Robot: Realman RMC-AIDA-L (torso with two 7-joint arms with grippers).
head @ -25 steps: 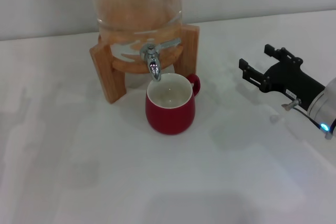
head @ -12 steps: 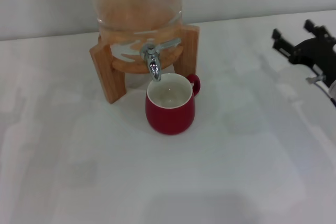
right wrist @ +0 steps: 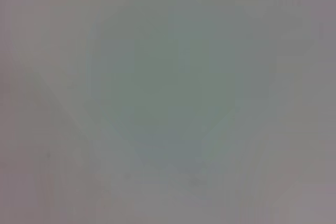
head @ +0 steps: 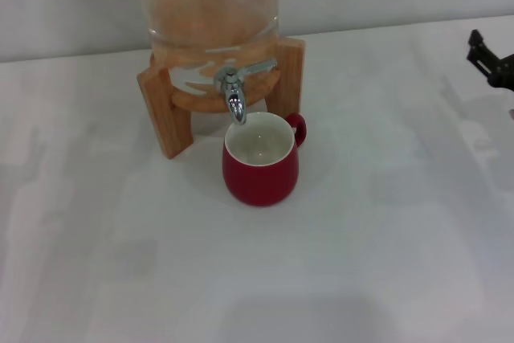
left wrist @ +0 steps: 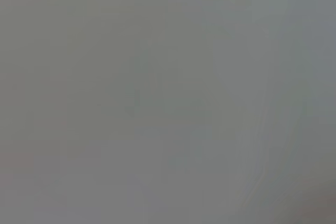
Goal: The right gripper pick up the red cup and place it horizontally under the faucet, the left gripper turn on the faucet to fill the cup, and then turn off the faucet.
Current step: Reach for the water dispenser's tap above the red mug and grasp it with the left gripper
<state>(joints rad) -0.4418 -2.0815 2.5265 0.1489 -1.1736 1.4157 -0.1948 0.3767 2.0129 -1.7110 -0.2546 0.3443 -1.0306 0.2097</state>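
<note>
White tabletop (head: 377, 263) fills most of the head view, bounded along the upper edge of the frame by a pale grey wall. At upper centre a clear glass dispenser (head: 206, 6) holding orange-tinted contents sits in a light wooden stand (head: 165, 114) whose two front legs rest on the table. A small shiny chrome faucet (head: 234, 95) projects from the front of the dispenser between those legs; its flat metal lever points toward the upper right of the frame and its spout points straight down. The squat, rounded dark-red ceramic cup (head: 261, 160) stands upright on the table at frame centre, just in front of the stand, with its glossy white interior facing up and its small red loop handle at its upper right, next to the right leg of the stand. The spout tip hangs over the rear-left part of the cup rim, apart from the cup. No stream of liquid is discernible below the spout, and the fill level inside the cup cannot be determined. At the right edge of the frame, upper portion, only a black tip of the right gripper (head: 491, 62) is visible, well apart from the cup and holding nothing; its finger spacing cannot be determined. Both wrist views show only a uniform grey field with no identifiable object.
</note>
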